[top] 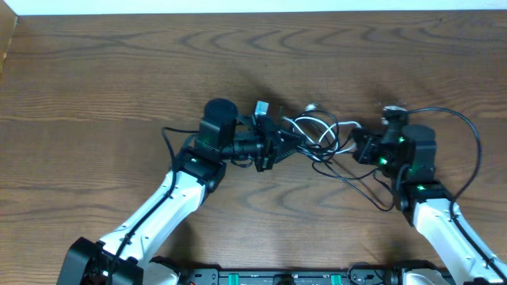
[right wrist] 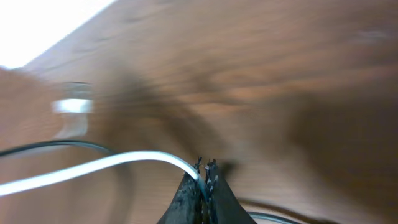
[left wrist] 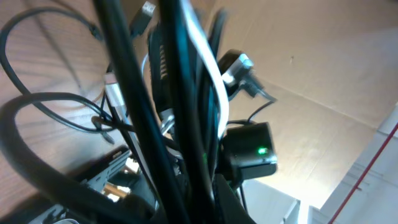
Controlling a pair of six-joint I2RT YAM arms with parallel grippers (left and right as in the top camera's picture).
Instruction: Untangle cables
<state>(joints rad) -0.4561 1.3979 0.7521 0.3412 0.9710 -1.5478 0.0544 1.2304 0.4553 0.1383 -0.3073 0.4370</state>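
Observation:
The cables [top: 318, 131], thin black cords and a white one, hang in a tangle between the two arms above the wooden table [top: 119, 71]. My left gripper [top: 277, 146] is shut on the left side of the bundle. In the left wrist view the black cords [left wrist: 180, 93] and the white cord [left wrist: 210, 68] run down into my left gripper [left wrist: 200, 202]. A small metal connector [left wrist: 147, 9] shows at the top. My right gripper [top: 355, 148] holds the tangle's right side. Its jaws [right wrist: 204, 168] are pinched on the white cable [right wrist: 112, 163].
The right arm's own thick black cord [top: 476, 150] loops out to the far right. A small pale connector [top: 261, 108] sits just behind the left gripper. The table's far edge [top: 253, 13] runs along the top. The right arm's green light [left wrist: 262, 150] faces the left wrist camera.

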